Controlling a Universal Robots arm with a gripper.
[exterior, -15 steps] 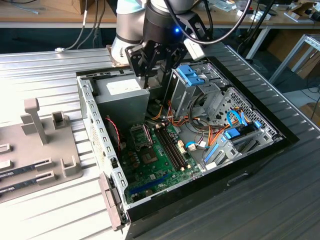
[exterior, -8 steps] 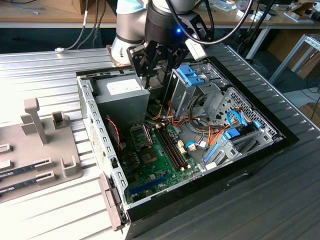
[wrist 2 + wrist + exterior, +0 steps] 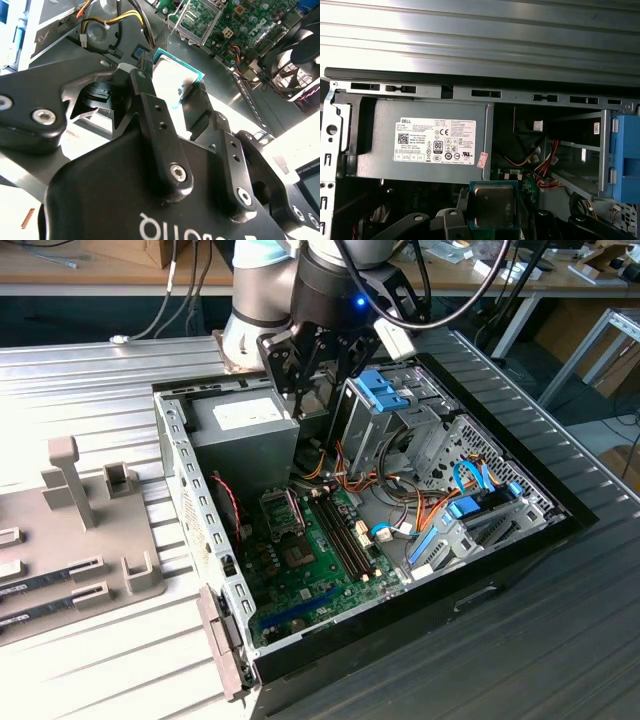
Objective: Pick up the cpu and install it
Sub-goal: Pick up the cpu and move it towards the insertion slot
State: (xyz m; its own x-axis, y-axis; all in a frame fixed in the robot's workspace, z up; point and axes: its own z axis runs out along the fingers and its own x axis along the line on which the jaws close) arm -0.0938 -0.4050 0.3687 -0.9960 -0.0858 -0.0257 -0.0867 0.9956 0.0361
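Plainly, the cpu is gripped by two opposite edges between the fingers of the end effector, which is closed just to the chip's width. The chip is carried in the air inside the open case, clear of the motherboard. In the exterior view the end effector is seen hanging in the narrow gap between the power supply and the drive cage, with a bunch of cables just below it. More open room is offered above the socket, which lies lower on the board, well apart from the chip. In the first wrist view the cpu is met face on, its silvery top flat towards the camera, with the power supply behind it. In the second wrist view its green rim is seen, and the socket beyond. A grey holder lies on the worktop at the exterior view's left.
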